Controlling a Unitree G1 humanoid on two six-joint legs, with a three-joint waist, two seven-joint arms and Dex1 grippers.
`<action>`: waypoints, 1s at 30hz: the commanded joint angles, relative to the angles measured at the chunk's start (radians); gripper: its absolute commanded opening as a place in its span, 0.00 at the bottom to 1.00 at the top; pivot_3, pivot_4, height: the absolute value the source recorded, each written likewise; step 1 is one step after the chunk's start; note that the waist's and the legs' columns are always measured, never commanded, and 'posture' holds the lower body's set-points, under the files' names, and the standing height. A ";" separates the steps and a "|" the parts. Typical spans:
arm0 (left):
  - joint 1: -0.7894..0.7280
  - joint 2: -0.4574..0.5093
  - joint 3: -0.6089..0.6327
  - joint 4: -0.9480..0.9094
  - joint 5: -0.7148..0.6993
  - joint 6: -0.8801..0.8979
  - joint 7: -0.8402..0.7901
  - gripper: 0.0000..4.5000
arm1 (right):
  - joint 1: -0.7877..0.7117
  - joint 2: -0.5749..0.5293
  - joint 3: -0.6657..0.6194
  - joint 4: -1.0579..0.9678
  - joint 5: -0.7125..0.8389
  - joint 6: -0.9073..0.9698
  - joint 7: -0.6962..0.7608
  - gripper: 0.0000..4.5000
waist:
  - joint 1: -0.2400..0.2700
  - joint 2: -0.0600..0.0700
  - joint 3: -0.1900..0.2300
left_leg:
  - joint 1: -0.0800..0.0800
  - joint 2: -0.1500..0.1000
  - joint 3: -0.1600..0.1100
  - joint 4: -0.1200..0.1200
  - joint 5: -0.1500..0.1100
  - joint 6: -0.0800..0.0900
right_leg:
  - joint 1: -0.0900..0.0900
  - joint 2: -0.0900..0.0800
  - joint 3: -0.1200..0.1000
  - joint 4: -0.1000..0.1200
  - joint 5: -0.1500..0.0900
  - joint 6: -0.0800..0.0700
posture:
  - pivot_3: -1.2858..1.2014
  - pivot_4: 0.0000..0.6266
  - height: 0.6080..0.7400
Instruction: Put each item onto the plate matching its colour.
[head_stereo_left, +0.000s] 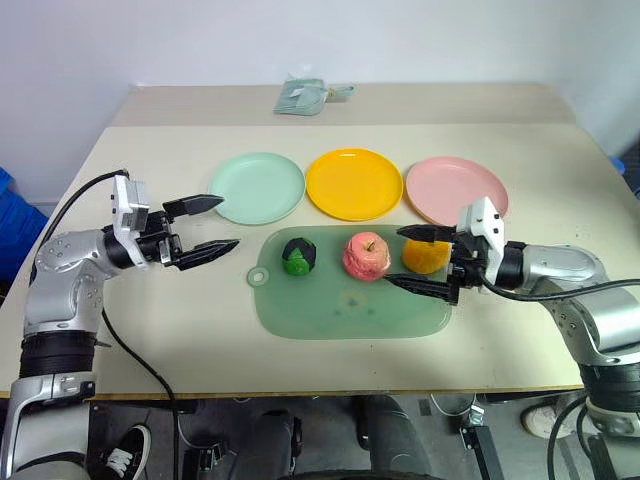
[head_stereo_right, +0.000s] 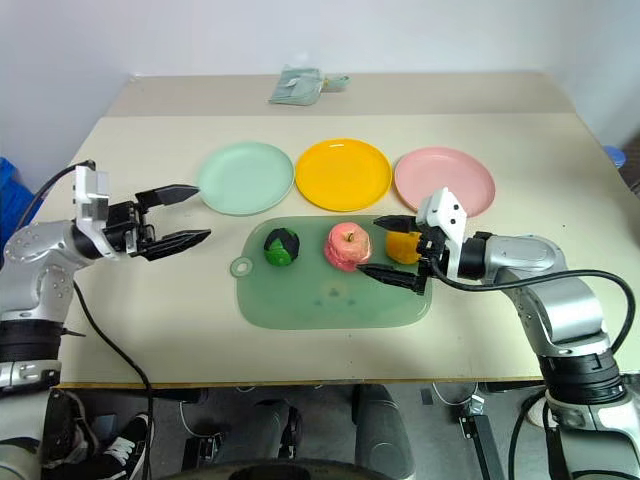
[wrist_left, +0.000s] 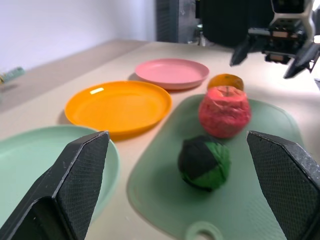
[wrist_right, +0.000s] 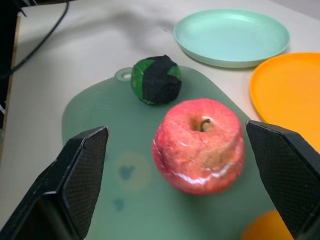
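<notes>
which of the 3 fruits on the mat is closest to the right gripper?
The orange-yellow fruit: it sits at the mat's right end below the right gripper's open fingers. The pink apple is mid-mat, the green-and-black fruit farthest left.

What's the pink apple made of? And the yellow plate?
The apple looks like soft foam or rubber with a matte skin: its surface is creased and cracked. The yellow plate looks like smooth hard plastic: a bright glint sits on it in the left wrist view. Neither is certain.

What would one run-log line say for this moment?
fruits: all three on cutting mat | plates: empty | left gripper: open, beside mat | right gripper: open, by orange piece
</notes>
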 joint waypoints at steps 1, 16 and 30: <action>0.009 0.018 0.020 -0.064 -0.029 0.020 0.000 1.00 | -0.020 -0.006 -0.019 0.013 -0.006 -0.035 0.007 0.99 | -0.001 0.000 0.000 | 0.000 0.000 0.000 0.000 0.000 0.000 | 0.000 0.000 0.000 0.000 0.000 0.000 | 0.52 0.24 1.00; 0.014 -0.024 0.014 -0.104 -0.025 0.018 0.048 1.00 | -0.132 0.025 0.023 0.065 -0.015 -0.035 0.008 0.99 | -0.001 0.000 0.000 | 0.000 0.000 0.000 0.000 0.000 -0.001 | 0.000 0.000 0.000 0.000 0.000 0.000 | 0.52 0.24 1.00; 0.026 -0.068 -0.064 -0.079 0.055 -0.094 0.041 1.00 | -0.159 0.048 0.050 0.108 -0.036 -0.052 0.014 0.99 | -0.001 0.000 0.000 | 0.000 0.000 0.000 0.000 0.000 -0.001 | 0.000 0.000 0.000 0.000 0.000 0.000 | 0.52 0.24 1.00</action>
